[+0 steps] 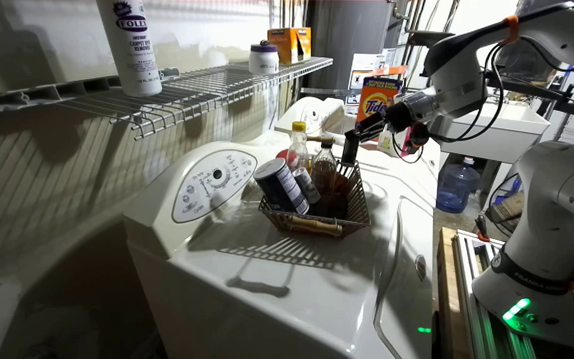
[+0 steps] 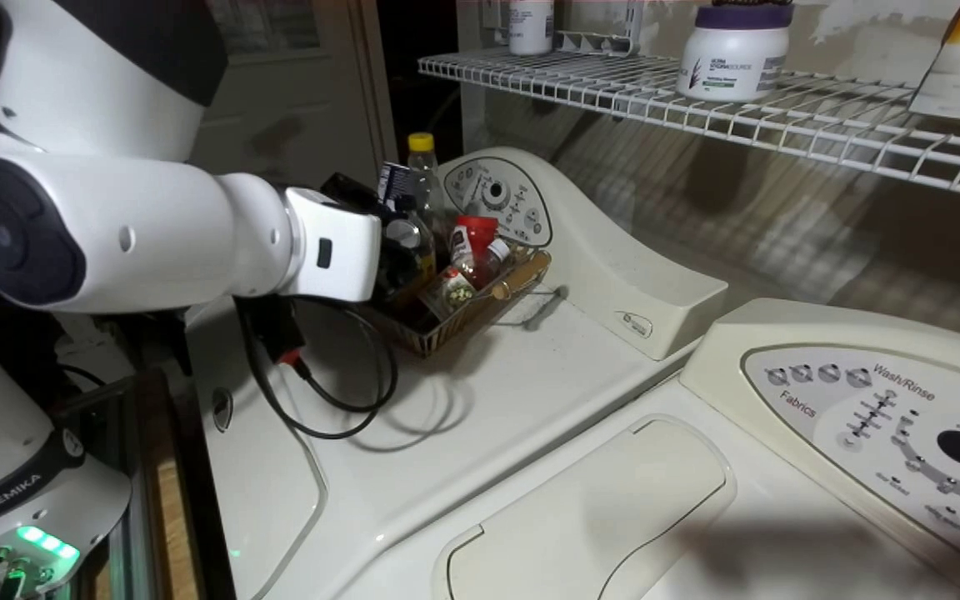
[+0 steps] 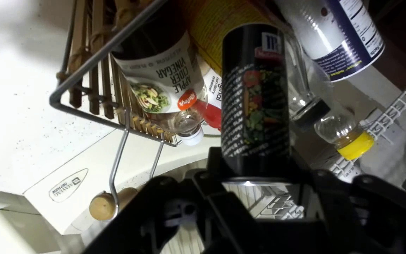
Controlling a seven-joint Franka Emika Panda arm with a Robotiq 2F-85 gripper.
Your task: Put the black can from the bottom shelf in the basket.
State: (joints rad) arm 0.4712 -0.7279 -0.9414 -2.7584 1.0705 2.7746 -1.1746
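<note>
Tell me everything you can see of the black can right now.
The black can is a glossy dark cylinder with slanting white lettering, a vegetable picture and a small red-and-blue logo; the rim at one end looks like bare metal. The gripper clasps it near that end. In an exterior view it looks nearly upright, tilted slightly, its lower end close to the far rim of the basket. Whether it touches the basket, I cannot tell.
</note>
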